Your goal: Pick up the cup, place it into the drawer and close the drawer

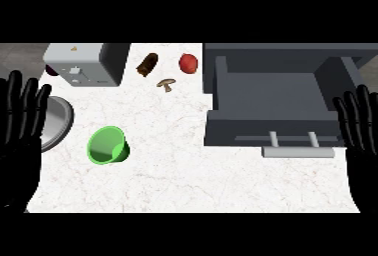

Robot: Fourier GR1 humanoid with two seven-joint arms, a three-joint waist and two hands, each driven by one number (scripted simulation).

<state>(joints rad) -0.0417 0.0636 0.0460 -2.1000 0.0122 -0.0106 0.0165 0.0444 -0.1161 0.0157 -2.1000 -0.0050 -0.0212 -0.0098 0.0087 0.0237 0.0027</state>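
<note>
A: Quickly: green cup (pixel 108 145) on white marbled counter (pixel 192 185), well left of open drawer (pixel 269 100). Handling?
B: Probably light, rigid, slick-walled. Best wrapped round the body or pinched at the rim.
A: Hands?
B: Left hand (pixel 18 115) and right hand (pixel 358 120) resting at the edges, fingers straight, holding nothing. Bare counter between cup and drawer; mushroom (pixel 167 84) farther back.

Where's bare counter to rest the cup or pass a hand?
Widest bare counter: the near strip below the green cup and open drawer. Also the lane between them. Crowded: far edge, with toaster, brown item, mushroom, red item.
</note>
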